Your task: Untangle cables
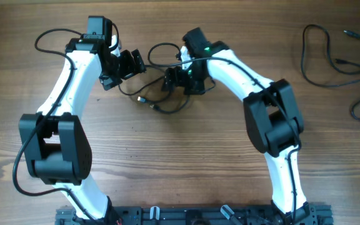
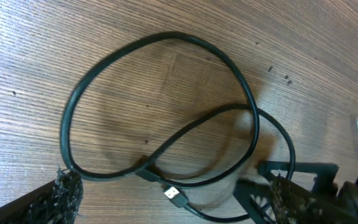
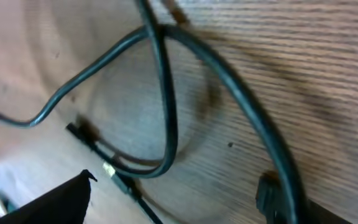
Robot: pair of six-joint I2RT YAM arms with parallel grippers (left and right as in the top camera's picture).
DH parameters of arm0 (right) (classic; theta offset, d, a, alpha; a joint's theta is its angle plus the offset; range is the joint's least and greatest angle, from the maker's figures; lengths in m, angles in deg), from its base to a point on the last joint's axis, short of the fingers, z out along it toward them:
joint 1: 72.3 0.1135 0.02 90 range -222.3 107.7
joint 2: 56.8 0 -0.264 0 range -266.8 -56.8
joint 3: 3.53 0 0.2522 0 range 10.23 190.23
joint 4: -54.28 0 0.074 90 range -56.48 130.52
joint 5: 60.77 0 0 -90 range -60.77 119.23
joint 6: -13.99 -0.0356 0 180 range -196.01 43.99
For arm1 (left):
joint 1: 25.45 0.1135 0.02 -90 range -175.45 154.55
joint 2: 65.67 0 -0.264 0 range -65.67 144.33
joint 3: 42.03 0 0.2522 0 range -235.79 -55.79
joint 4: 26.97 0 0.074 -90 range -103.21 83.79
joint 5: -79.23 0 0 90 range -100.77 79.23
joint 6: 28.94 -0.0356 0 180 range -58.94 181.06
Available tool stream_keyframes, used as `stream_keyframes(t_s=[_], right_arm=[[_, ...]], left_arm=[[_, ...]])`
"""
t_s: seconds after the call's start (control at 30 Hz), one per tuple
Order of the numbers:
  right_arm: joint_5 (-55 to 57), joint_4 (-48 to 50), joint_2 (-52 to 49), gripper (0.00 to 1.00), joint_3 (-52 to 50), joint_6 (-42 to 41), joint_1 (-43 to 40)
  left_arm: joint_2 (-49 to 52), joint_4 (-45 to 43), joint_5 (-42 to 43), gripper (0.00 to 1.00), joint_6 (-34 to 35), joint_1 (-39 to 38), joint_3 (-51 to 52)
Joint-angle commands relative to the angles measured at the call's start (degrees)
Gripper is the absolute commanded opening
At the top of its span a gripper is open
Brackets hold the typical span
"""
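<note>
Thin black cables [image 1: 151, 55] lie in crossed loops on the wooden table between my two grippers, with small plug ends [image 1: 144, 98] toward the front. My left gripper [image 1: 136, 64] is open at the loops' left side. In the left wrist view the loop [image 2: 166, 36] crosses itself, and a USB plug [image 2: 174, 193] lies on the wood between the wide-apart fingers of the left gripper [image 2: 176, 204]. My right gripper [image 1: 172, 80] is over the right side of the tangle. Its jaws [image 3: 166, 205] stand apart, and a cable strand [image 3: 253, 112] runs down close to the right finger [image 3: 272, 198]. That view is blurred.
Another thin black cord [image 1: 330, 59] lies in loose bends at the table's far right, apart from the tangle. Thicker arm wires [image 1: 49, 37] hang off the left arm. The arm bases [image 1: 192, 215] stand at the front edge.
</note>
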Motion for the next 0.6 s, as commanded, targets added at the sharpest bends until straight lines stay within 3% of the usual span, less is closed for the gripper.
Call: stream_keyframes(t_s=[0.0, 0.23, 0.57], right_arm=[[12.04, 2.03, -0.9, 0.76, -0.17, -14.47, 1.86], [18.69, 3.02, -0.9, 0.57, -0.17, -22.08, 3.72], [17.75, 8.35, -1.86, 0.57, -0.17, -21.42, 4.72]], left_arm=[[0.74, -0.2, 0.7, 0.98, 0.96, 0.2, -0.35], [0.74, -0.2, 0.7, 0.98, 0.98, 0.2, -0.35], [0.74, -0.2, 0.7, 0.98, 1.01, 0.2, -0.35]])
